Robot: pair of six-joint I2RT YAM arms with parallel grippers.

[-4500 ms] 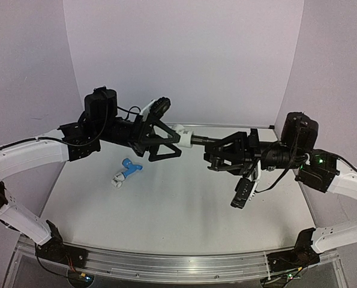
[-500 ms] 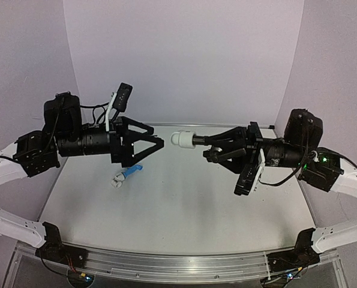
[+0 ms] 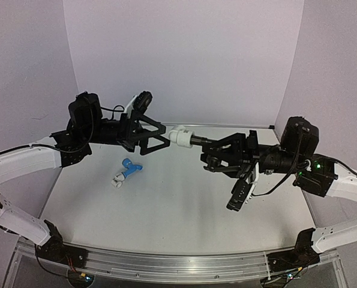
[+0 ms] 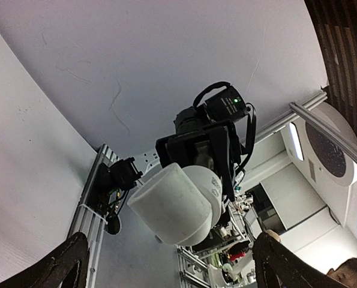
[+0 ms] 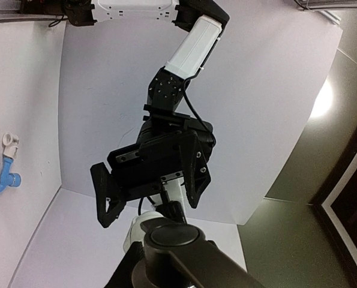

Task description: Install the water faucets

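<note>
My right gripper point(image 3: 210, 151) is shut on the dark silvery-grey faucet point(image 3: 200, 141) and holds it level above the table, with a white pipe fitting point(image 3: 181, 137) on its far end. My left gripper point(image 3: 165, 137) is open, its jaws spread wide, with its fingertips just short of the fitting. In the left wrist view the fitting point(image 4: 175, 204) fills the middle, apart from both fingers point(image 4: 67, 264). The light blue faucet point(image 3: 131, 167) lies on the table at the left with a small white fitting point(image 3: 117, 179) on its end. It also shows in the right wrist view point(image 5: 8, 177).
The white table point(image 3: 178, 204) is enclosed by pale walls at the back and both sides. An aluminium rail point(image 3: 166, 264) runs along the near edge by the arm bases.
</note>
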